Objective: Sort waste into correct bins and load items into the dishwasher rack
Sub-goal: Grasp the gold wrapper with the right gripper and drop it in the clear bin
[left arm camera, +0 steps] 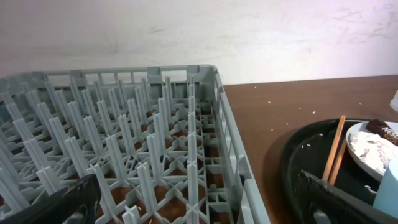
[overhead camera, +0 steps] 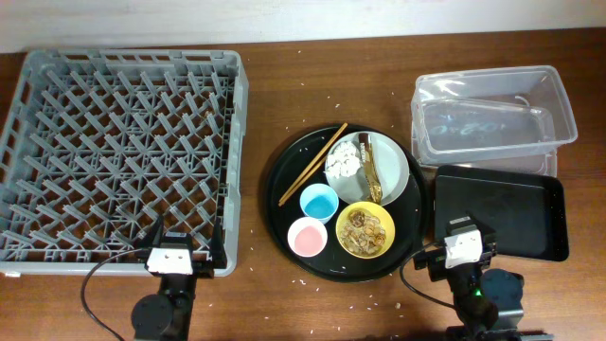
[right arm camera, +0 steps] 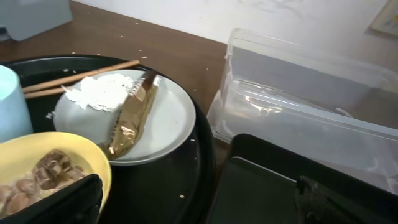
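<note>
The grey rack (overhead camera: pixel 123 152) fills the left; its pegs show in the left wrist view (left arm camera: pixel 124 143). The round black tray (overhead camera: pixel 284 204) holds the plate (overhead camera: pixel 396 170) with the gold-brown wrapper (overhead camera: pixel 371 169) and silvery-white scrap (overhead camera: pixel 344 161), the chopsticks (overhead camera: pixel 312 165), the blue cup (overhead camera: pixel 318 202), the pink cup (overhead camera: pixel 307 237) and the yellow bowl (overhead camera: pixel 365 230) of brown food bits. The clear tub (overhead camera: pixel 492 112) and black rectangular tray (overhead camera: pixel 500 212) stand at the right. My left gripper (left arm camera: pixel 199 205) is open over the rack's front right corner. My right gripper (right arm camera: pixel 199 199) is open and empty between round tray and black tray.
White crumbs lie scattered on the brown table around the round tray. In the right wrist view the plate (right arm camera: pixel 168 124), wrapper (right arm camera: pixel 134 115), scrap (right arm camera: pixel 102 92), chopsticks (right arm camera: pixel 74 78), bowl (right arm camera: pixel 43 171) and clear tub (right arm camera: pixel 311 124) are close ahead.
</note>
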Robot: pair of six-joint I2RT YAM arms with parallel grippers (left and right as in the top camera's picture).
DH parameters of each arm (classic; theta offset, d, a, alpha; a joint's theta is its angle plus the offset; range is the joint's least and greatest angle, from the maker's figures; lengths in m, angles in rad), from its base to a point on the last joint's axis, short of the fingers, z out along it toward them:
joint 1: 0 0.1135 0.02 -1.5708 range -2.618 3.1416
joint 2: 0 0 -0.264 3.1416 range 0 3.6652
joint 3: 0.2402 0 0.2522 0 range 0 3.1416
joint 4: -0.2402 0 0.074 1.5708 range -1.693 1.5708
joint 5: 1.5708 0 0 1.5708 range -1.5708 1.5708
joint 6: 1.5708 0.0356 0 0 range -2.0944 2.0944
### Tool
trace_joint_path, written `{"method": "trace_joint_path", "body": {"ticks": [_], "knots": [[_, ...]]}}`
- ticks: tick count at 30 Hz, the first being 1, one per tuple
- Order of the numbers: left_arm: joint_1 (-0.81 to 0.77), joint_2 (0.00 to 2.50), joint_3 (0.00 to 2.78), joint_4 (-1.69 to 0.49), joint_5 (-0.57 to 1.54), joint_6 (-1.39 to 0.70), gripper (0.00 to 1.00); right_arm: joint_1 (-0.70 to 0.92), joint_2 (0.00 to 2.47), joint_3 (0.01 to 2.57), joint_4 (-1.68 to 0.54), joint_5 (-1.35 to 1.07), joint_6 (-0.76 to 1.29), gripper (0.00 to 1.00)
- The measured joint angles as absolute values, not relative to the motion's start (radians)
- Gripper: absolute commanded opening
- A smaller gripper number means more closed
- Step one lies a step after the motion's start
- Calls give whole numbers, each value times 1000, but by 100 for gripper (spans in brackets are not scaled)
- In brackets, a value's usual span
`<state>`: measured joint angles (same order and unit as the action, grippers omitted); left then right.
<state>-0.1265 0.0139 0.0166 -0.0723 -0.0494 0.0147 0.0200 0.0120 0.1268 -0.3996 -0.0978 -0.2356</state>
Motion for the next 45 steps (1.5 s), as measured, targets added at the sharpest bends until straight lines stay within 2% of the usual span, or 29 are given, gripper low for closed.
{"method": "trace_joint_path", "body": {"ticks": [4,6,11,13,17,19,22,24,25,26,30,31,35,36,38,39,45], "knots": [[-126,14,17,56,2,15,99,20,12,127,-272,-248,-236,99],[-126,18,43,40,20,14,99,20,19,171,-276,-290,-231,98],[-126,268,455,-270,32,14,99,20,224,480,-337,-321,-93,98],[-126,456,686,-416,42,15,99,20,400,636,-424,-325,-49,98],[-126,868,1156,-705,146,15,99,20,835,1055,-733,-339,-2,98],[-126,1013,1332,-874,181,15,99,20,991,1227,-763,-389,6,99],[-126,1153,1431,-913,200,15,99,21,1128,1321,-774,-574,50,99],[-126,1182,1431,-926,210,15,99,50,1209,1334,-826,-609,99,97],[-126,1194,1431,-928,216,15,99,104,1301,1336,-890,-568,131,90],[-126,1197,1431,-928,221,15,99,138,1354,1336,-923,-525,150,79],[-126,1198,1432,-929,230,15,99,281,1617,1334,-970,-257,220,77],[-126,1199,1433,-929,230,15,99,297,1687,1334,-962,-202,240,68],[-126,1199,1433,-931,233,15,99,284,1903,1333,-871,-108,279,49],[-126,1199,1433,-931,233,15,99,277,1946,1333,-858,-97,283,30],[-126,1199,1433,-932,233,15,99,257,1994,1333,-851,-79,290,8],[-126,1199,1433,-931,233,15,99,246,1993,1333,-849,-77,292,4],[-126,1199,1434,-932,233,15,99,143,1912,1440,-1063,-84,272,4]]}}
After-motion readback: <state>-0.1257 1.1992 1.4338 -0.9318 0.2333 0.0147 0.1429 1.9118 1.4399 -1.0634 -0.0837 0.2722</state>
